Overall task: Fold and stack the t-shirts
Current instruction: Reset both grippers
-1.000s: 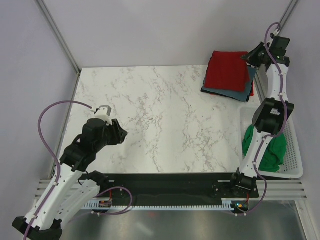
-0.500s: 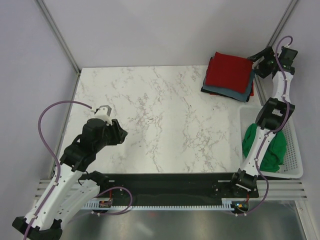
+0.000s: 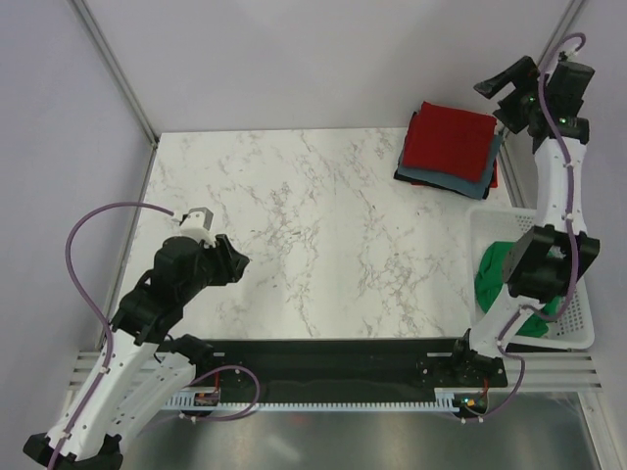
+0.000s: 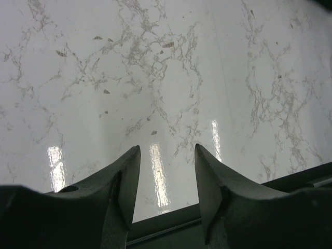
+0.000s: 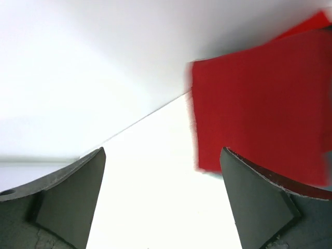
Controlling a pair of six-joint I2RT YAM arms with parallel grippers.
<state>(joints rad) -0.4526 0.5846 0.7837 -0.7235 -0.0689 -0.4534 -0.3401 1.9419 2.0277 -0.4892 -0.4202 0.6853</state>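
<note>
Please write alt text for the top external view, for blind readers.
A folded red t-shirt tops a stack at the marble table's far right corner; the open right gripper hangs near it. A green t-shirt lies in a white basket.

Table top (image 4: 155,78) under left gripper (image 4: 166,148): marble pattern, smooth, glossy, lamp glare streaks on it
Its fingers (image 4: 127,176): dark, matt, faintly grainy, look like moulded plastic
Red t-shirt (image 5: 259,104) ahead of right gripper (image 5: 162,151): soft matt cloth
Slate-blue t-shirt (image 3: 487,164) beneath it: matt cloth too
Green t-shirt (image 3: 490,274) well behind that gripper: crumpled matt cloth, in white slatted basket (image 3: 578,323), plastic, slight sheen
Purple cable (image 3: 98,217): smooth sheath
Frame rails (image 3: 113,69): bare metal, satin
</note>
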